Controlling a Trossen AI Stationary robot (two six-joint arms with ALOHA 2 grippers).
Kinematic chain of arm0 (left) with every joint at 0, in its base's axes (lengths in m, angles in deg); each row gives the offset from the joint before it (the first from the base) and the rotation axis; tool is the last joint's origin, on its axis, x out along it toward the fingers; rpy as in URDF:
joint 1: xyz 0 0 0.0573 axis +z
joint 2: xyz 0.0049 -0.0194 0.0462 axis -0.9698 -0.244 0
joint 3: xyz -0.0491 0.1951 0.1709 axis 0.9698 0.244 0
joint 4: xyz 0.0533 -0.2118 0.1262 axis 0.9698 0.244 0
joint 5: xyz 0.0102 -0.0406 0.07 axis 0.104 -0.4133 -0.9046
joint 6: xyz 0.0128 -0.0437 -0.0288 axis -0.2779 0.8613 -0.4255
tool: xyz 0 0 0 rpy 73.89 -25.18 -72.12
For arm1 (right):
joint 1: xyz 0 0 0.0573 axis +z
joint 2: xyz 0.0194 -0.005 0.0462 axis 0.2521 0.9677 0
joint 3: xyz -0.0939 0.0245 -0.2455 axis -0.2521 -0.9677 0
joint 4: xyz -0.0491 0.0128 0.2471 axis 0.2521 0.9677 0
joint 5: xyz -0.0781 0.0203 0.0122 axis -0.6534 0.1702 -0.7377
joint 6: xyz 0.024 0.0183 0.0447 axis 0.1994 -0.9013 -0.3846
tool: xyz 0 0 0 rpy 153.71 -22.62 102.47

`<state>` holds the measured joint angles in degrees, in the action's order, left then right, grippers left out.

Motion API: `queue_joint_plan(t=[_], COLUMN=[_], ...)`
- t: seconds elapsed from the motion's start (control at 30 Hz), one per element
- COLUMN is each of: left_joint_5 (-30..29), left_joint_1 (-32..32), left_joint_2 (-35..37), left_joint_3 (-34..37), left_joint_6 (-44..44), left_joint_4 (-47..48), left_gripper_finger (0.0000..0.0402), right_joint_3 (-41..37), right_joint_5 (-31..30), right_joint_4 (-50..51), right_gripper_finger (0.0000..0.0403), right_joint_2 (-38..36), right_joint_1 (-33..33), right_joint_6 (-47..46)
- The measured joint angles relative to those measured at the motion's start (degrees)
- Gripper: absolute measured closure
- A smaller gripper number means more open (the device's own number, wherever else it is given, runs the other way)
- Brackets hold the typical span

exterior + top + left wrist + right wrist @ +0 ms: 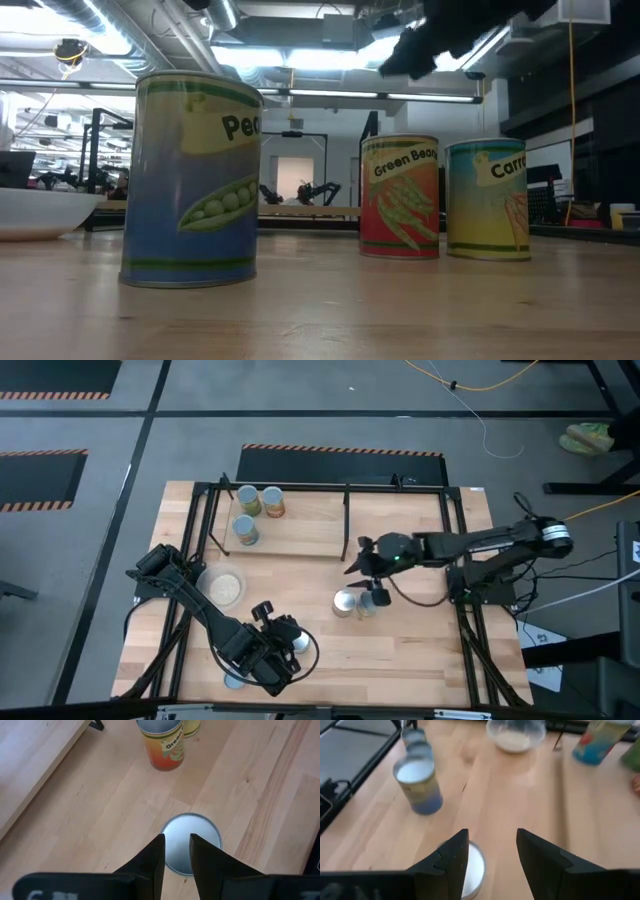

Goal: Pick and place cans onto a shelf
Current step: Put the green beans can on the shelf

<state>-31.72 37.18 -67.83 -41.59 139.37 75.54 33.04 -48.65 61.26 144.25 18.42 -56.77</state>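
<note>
- High view, far left of the shelf (pixel 300 540): three cans (pixel 247 500) stand upright on its board, two side by side at the far edge and one just nearer.
- Left arm: left claw (pixel 283 643) hangs over the near-left worktop (pixel 420 650), directly above an upright pea can (pixel 192 840). In the left wrist view its fingers (pixel 152 855) sit close together, with only a narrow slot between them, and grip nothing. The can's round lid lies just past the fingertips.
- A pale dish (pixel 222 587) rests just far-left of that claw. Another can (pixel 234 681) stands at the near edge.
- Centre: two upright cans stand touching or nearly so, a green-bean can (pixel 345 603) on the left and a carrot can (pixel 368 605) on the right.
- Right arm: right claw (pixel 375 582) is poised over this pair. In the right wrist view the fingers (pixel 452 857) are partly open and empty, with a silver lid (pixel 472 870) showing below the gap, offset toward one finger.
- Judgement: the key relation is vertical. Each can's long axis stands upright beneath its claw, so the next move calls for a straight descent. The right claw is nearer the shelf, which lies just beyond it to the far left.
</note>
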Motion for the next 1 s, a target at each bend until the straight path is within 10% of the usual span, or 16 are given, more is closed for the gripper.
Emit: queue_joint_plan(t=[1.0], left_joint_5=[-0.02], left_joint_1=[0.00], left_joint_2=[0.00], left_joint_3=[0.00], left_joint_6=[0.09], left_joint_4=[-0.33], left_gripper_finger=[0.0319], right_joint_3=[0.13], right_joint_5=[1.32], right_joint_4=[-2.07], right_gripper_finger=[0.0236], right_joint_2=[15.19], right_joint_1=[0.00], right_joint_6=[-0.44])
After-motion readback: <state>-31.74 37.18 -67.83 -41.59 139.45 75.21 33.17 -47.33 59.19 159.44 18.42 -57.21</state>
